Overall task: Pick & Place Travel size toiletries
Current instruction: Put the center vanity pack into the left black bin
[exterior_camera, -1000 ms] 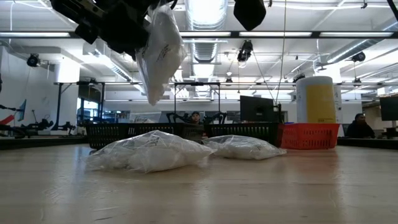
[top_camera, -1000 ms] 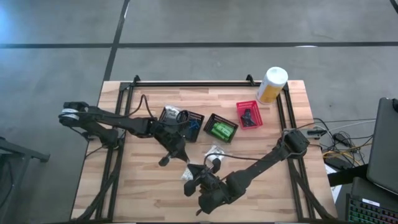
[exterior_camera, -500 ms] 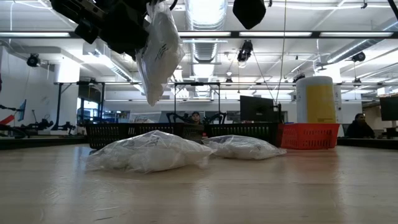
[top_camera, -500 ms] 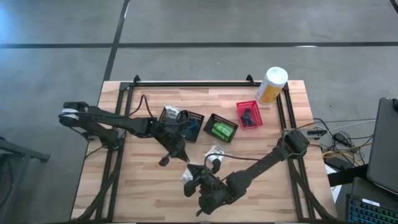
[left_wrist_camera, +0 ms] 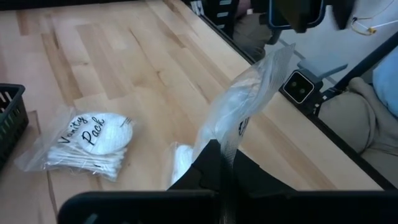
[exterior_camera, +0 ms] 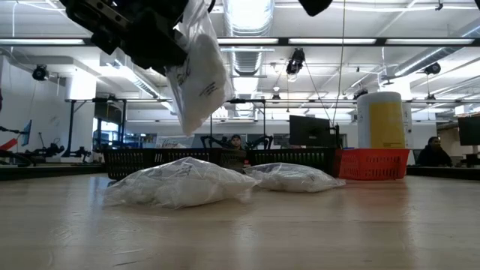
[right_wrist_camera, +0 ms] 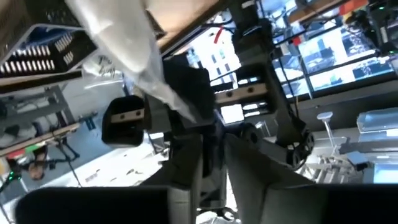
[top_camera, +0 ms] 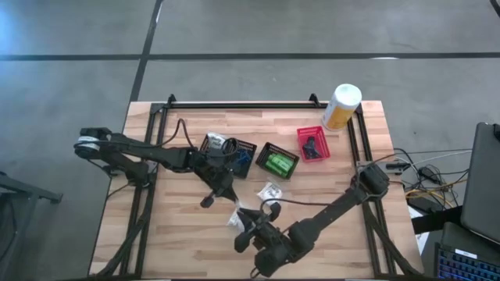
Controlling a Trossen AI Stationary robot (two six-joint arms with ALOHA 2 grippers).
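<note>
Left gripper (left_wrist_camera: 225, 163) clamps clear packet (left_wrist_camera: 242, 112), frame centre | right gripper (top_camera: 248, 234): grip unclear | swab pack (left_wrist_camera: 87, 144), lower left, reads "Vanity Pack"

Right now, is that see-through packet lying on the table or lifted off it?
Lifted: the packet hangs from the shut left pincer, above the table and the vanity pack lying there.

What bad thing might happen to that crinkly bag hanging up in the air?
1. The left claw pinches only one thin edge of the bag, so it might slip out and drop onto the table.
2. The right claw sits very close by, so the two arms might bump if either one moves.
</note>
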